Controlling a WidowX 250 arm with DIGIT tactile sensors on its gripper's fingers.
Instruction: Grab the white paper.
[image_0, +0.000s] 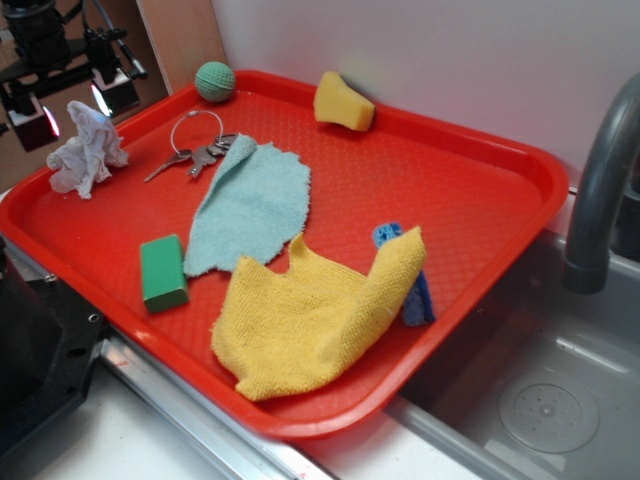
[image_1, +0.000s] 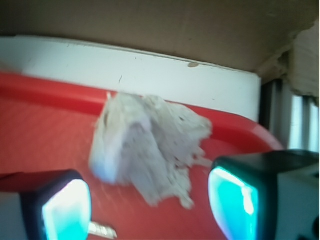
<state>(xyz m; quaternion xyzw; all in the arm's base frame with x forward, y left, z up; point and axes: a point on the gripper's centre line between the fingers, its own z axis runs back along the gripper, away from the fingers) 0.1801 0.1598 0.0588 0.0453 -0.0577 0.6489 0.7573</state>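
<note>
Gripper (image_1: 150, 205) spread wide, holding nothing; white paper (image_1: 150, 150) between fingers, untouched.

A pale wall (image_0: 420, 50) is seen across the top of the frame, with a brown board (image_0: 180, 40) at upper left. A grey sink (image_0: 540, 400) and dark faucet (image_0: 600, 190) are seen at right.

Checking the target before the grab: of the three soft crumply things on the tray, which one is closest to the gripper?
The white paper, wadded at the tray's far left corner below the gripper; the blue-green cloth and yellow cloth lie farther off.
</note>
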